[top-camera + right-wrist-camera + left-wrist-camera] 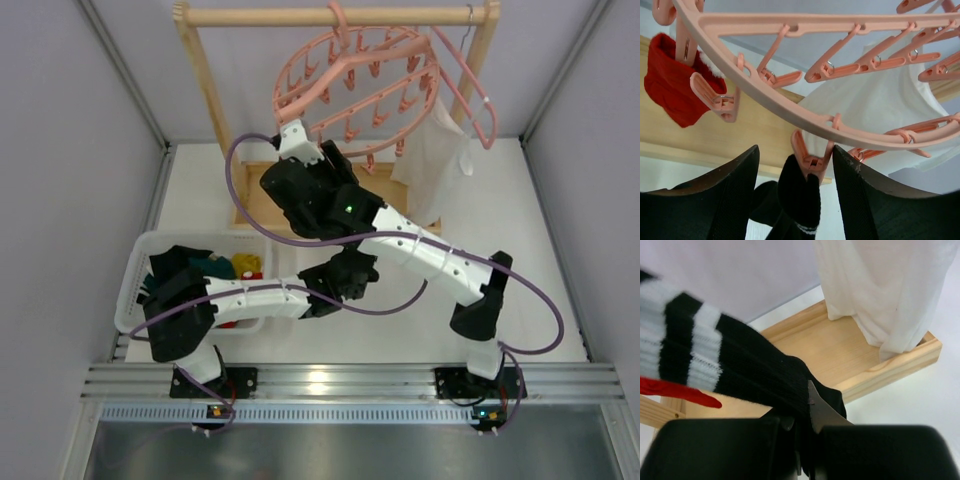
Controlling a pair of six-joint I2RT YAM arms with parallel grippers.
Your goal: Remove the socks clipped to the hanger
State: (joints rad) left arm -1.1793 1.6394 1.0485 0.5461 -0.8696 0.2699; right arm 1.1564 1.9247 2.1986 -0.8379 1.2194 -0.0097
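From above, the round salmon-pink plastic hanger [352,78] is hanging by its hook from a smooth wooden rod, its clips dangling in rows. The right gripper [295,132] is sitting just under its near-left rim. A white lattice basket [135,290] is holding loose teal, yellow and red socks [215,267].

In the left wrist view, the left gripper [807,410] is pinching the ribbed, white-striped black sock [740,365], jaws pressed together on the knit. The sock is stretching up to the left over a pale wooden base [840,350].

In the right wrist view, the right gripper's jaws are standing spread on either side of a pink clip [810,159] that is gripping the black sock. A fuzzy red sock [675,92] is hanging from another clip to the left, and crumpled white cloth [880,112] is draping behind.
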